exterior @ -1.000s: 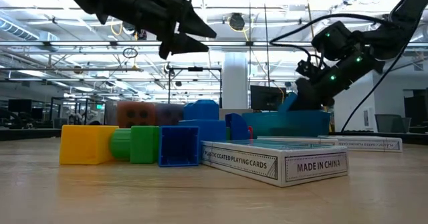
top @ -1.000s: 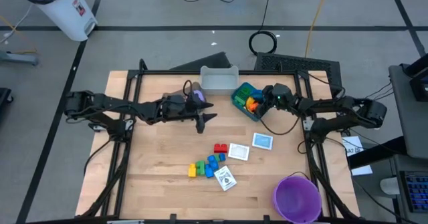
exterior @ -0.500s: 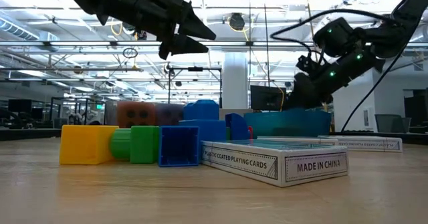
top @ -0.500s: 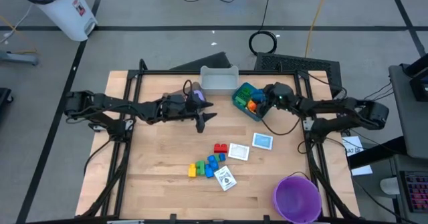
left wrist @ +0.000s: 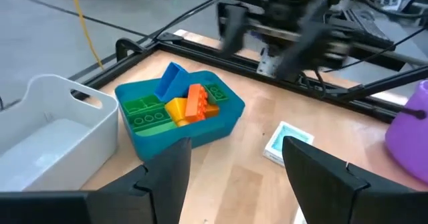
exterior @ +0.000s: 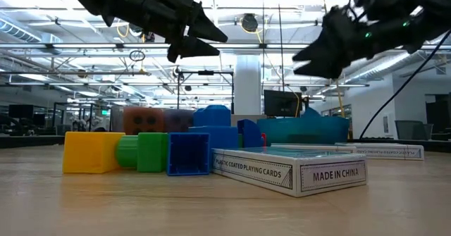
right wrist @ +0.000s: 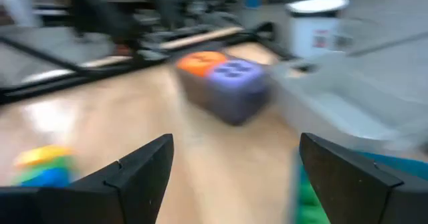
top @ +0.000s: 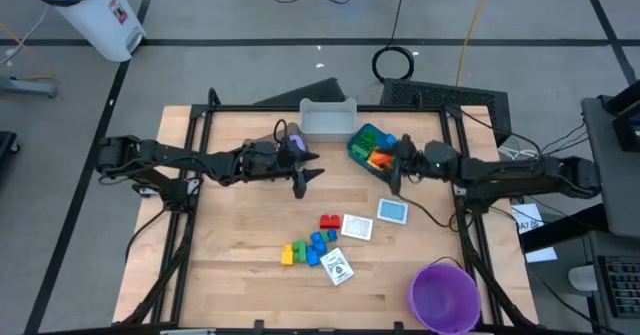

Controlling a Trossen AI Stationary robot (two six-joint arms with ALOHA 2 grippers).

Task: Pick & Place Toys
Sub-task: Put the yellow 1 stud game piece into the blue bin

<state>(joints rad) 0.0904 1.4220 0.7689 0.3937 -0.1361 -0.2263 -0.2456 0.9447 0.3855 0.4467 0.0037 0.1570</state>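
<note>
Toy bricks [top: 308, 248] and white card boxes [top: 357, 227] lie mid-table, with more bricks in the blue bin [top: 368, 150] farther back. The left gripper [top: 303, 178] hangs left of that bin, jaws apart and empty. The right gripper [top: 391, 179] hovers at the bin's near edge, jaws wide apart, holding nothing.

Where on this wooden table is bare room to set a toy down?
Bare wood fills the near left quarter, left of the small brick cluster, and the strip between it and the left gripper. Crowded: far side, around the grey bin and blue bin.
</note>
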